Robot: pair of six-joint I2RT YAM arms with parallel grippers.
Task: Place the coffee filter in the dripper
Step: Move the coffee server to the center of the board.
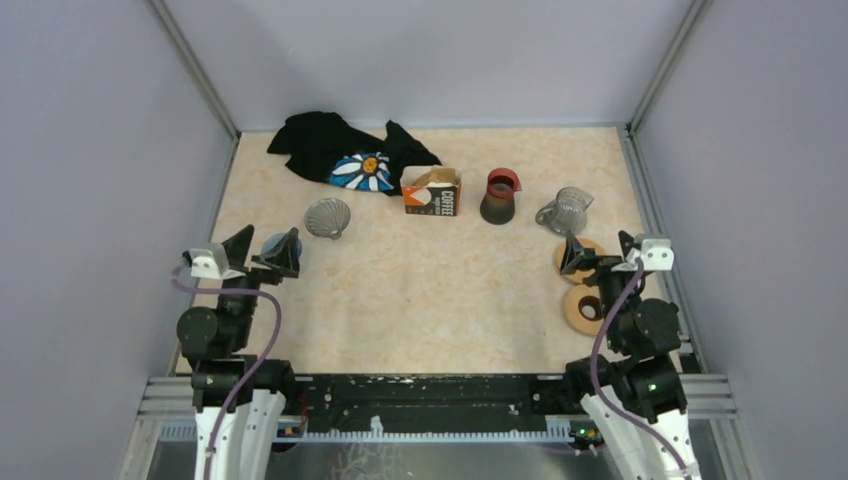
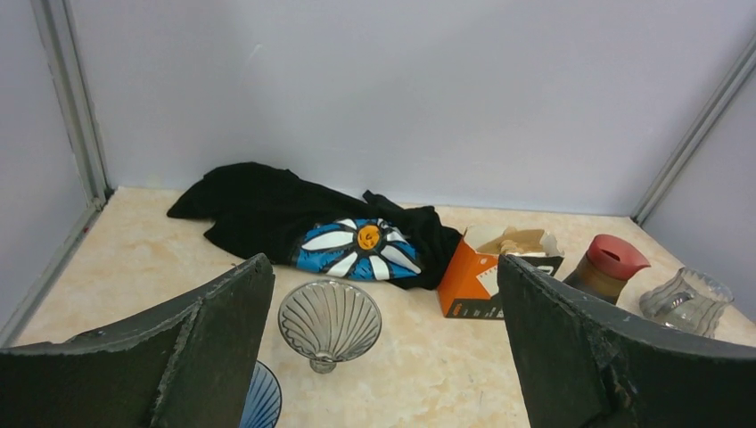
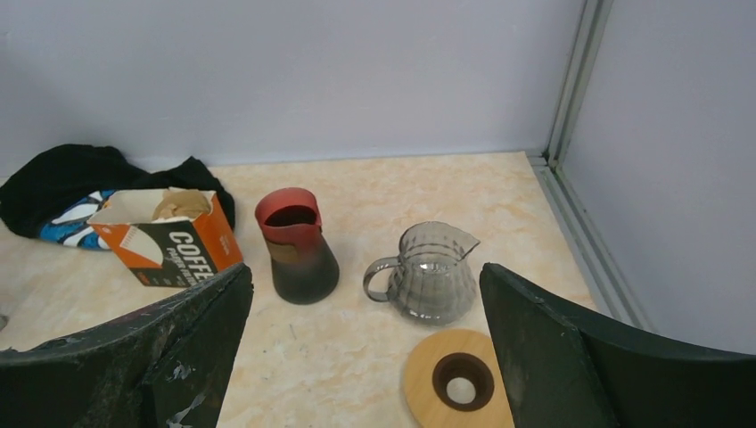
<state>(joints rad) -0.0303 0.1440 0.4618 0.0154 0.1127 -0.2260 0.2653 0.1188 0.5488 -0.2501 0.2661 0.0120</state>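
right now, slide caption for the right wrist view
Open right gripper faces filter box, carafe, glass pitcher, wooden ring.

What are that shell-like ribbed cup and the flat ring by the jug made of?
The ribbed dripper looks like clear glass or plastic, I can't tell which: the table shows through its shiny ridges. The ring looks like pale, matte wood, darker around its hole.

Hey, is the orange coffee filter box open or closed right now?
Open. The filter box has its top flaps up, and brown paper filters show inside.
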